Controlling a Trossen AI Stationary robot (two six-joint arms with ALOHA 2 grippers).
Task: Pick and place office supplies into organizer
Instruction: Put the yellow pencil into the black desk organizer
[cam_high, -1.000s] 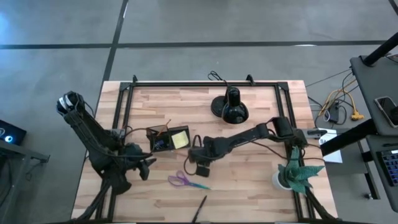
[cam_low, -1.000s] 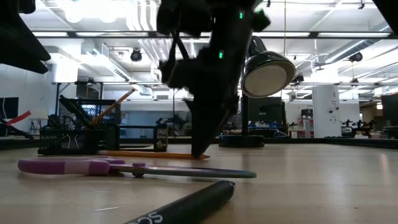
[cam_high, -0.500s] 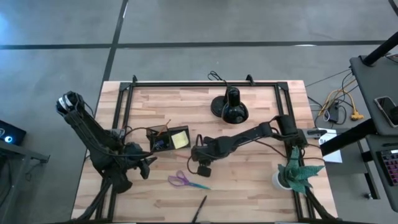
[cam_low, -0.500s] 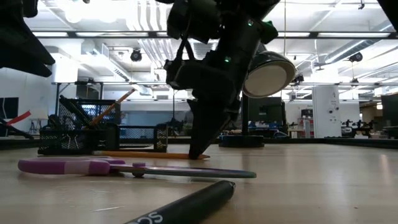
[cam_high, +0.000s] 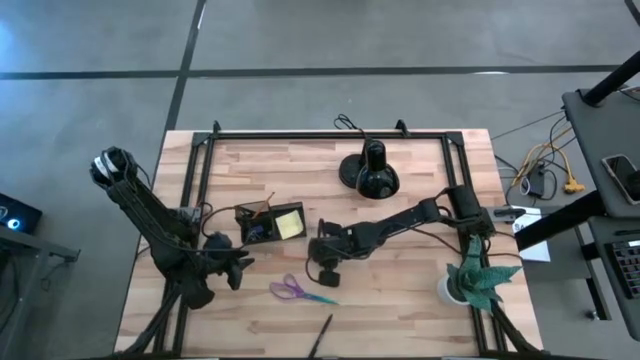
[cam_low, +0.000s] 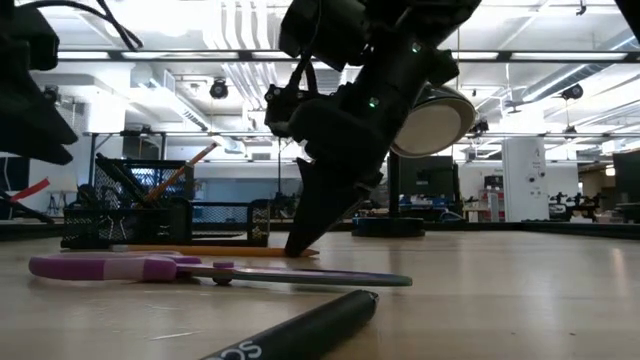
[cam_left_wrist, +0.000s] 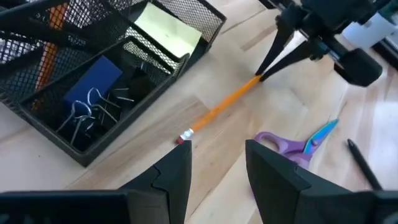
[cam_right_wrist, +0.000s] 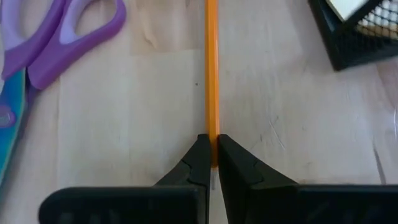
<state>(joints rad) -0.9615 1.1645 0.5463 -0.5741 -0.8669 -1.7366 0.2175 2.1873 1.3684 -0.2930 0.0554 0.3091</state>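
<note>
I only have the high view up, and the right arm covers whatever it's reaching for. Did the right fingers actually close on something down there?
Observer: Yes. In the right wrist view the right gripper is shut on the orange pencil, pinching it near one end.
Operator: Is the pencil off the table yet?
Observer: No. In the low view it lies flat on the wood, with the fingertips at its end.
Operator: What's close to it?
Observer: The purple-handled scissors lie to one side of it and a corner of the black mesh organizer to the other; neither touches it.
Operator: And the left gripper?
Observer: The left gripper is open and holds nothing, aimed at the pencil's eraser end.
</note>
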